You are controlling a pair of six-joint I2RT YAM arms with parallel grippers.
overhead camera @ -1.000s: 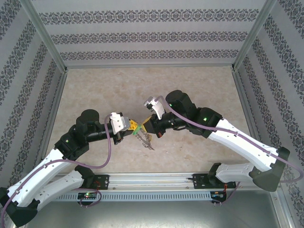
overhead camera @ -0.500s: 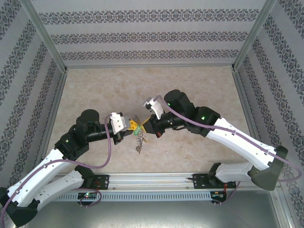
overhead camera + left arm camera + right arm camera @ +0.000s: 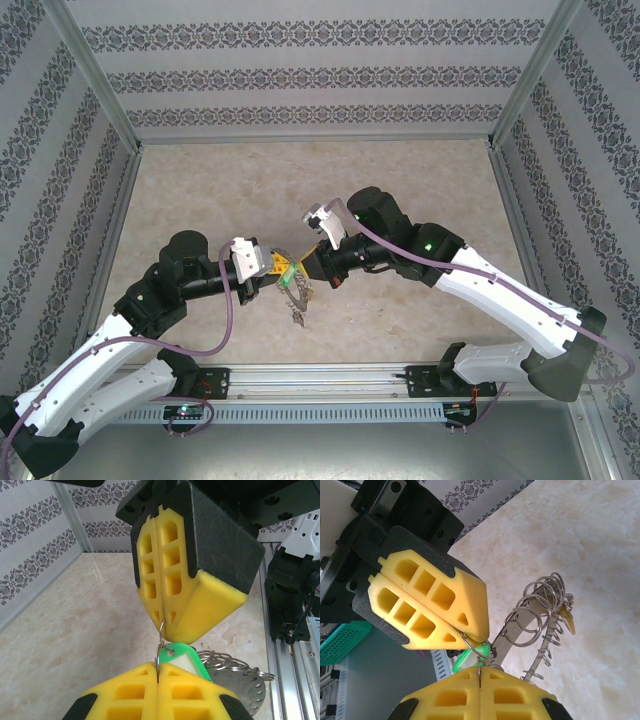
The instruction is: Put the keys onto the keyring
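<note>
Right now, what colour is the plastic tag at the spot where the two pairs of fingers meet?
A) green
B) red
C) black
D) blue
A: the left wrist view shows a green tag on a small ring. The closed left fingers and closed right fingers pinch that ring tip to tip.

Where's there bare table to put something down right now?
The far half of the table, up to the back wall, is bare. Crowded: the near centre, where left gripper and right gripper pinch the small ring of the green tag.
</note>
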